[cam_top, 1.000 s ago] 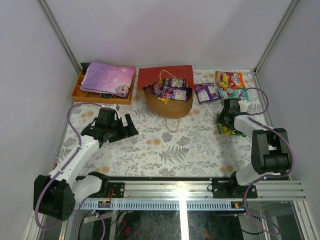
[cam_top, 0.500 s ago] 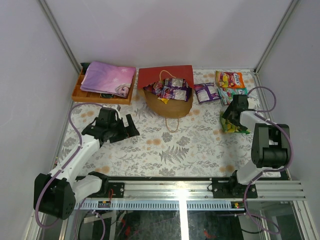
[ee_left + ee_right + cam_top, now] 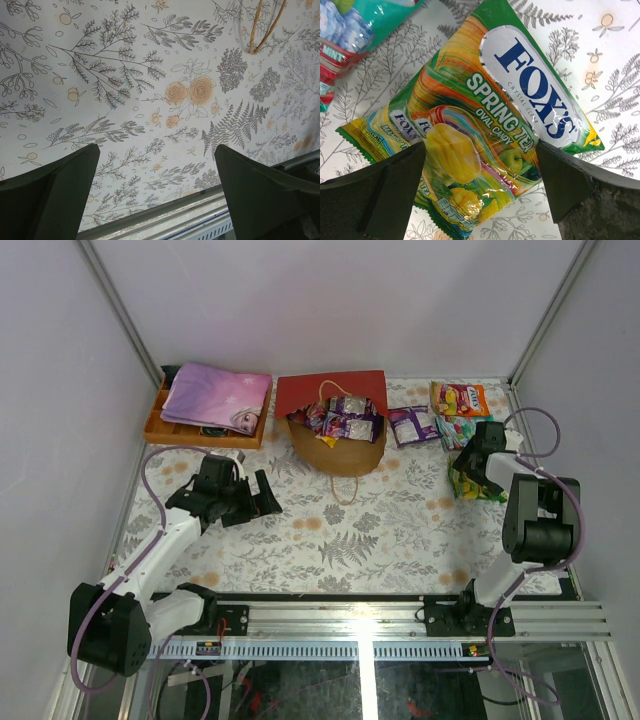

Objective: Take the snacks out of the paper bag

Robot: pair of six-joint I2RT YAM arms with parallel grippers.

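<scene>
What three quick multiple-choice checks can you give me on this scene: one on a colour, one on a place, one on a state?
1. What colour is the outside of the tall rectangular paper bag?
A red; B blue; C white
2. Where is the glossy green Fox's Spring Tea candy packet?
A inside the paper bag; B flat on the white floral table cover, below the right end effector; C held up in the air
3. How does the left end effector stand?
A shut tight, empty; B shut on a snack; C open, nothing in its jaws

Answers:
1 A, the top view shows the bag's red panel.
2 B, the right wrist view shows the packet lying on the cover between the spread jaws.
3 C, the left wrist view shows only bare cover between the wide jaws.
</scene>
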